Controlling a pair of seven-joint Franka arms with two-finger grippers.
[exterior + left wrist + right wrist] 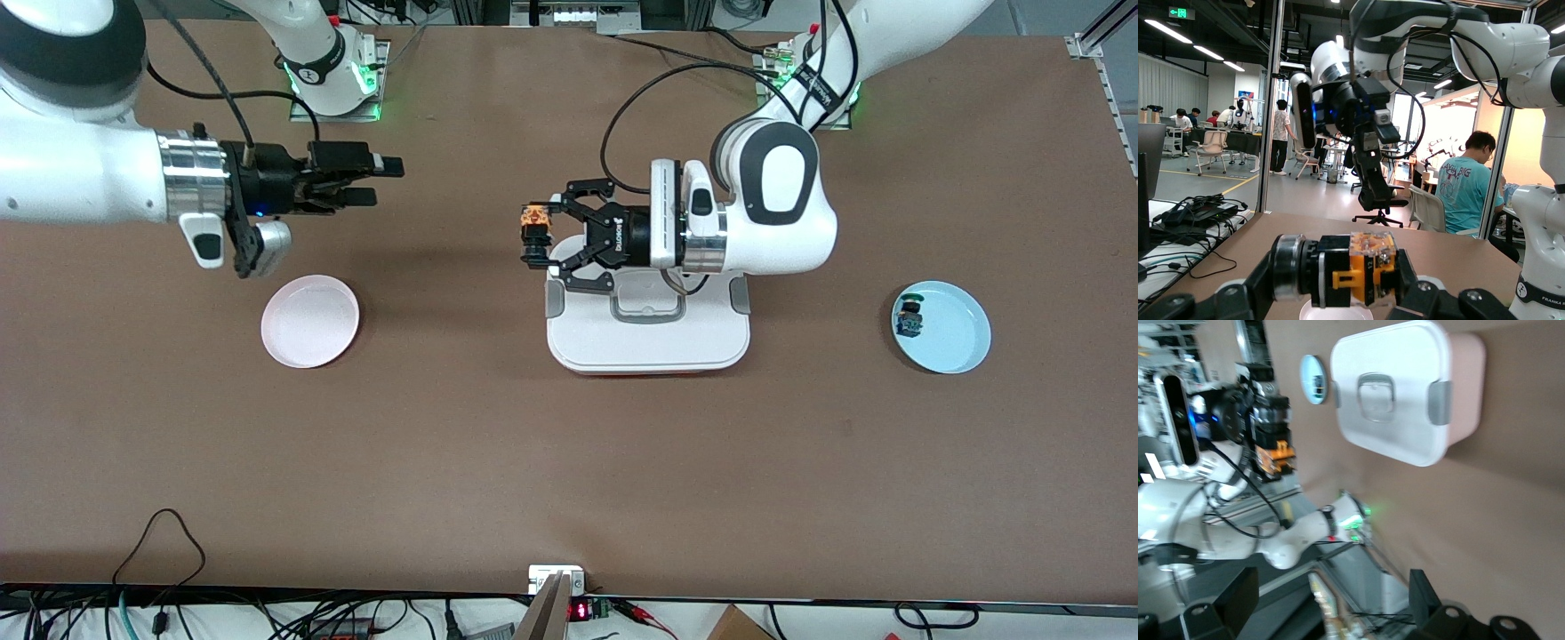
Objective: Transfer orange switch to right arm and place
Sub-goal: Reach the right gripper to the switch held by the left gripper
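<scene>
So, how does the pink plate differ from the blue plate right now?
The pink plate lies toward the right arm's end of the table; the blue plate lies toward the left arm's end. The pink plate holds nothing, while the blue plate holds a small blue switch. Both are round, shallow and similar in size.

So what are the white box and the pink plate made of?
The white box looks like smooth, matte plastic, judging by its rounded moulded lid and grey clips. The pink plate is probably plastic too, with a plain, slightly glossy surface, though it could be ceramic.

brown table (pixel 569 462), two plates, box
</scene>
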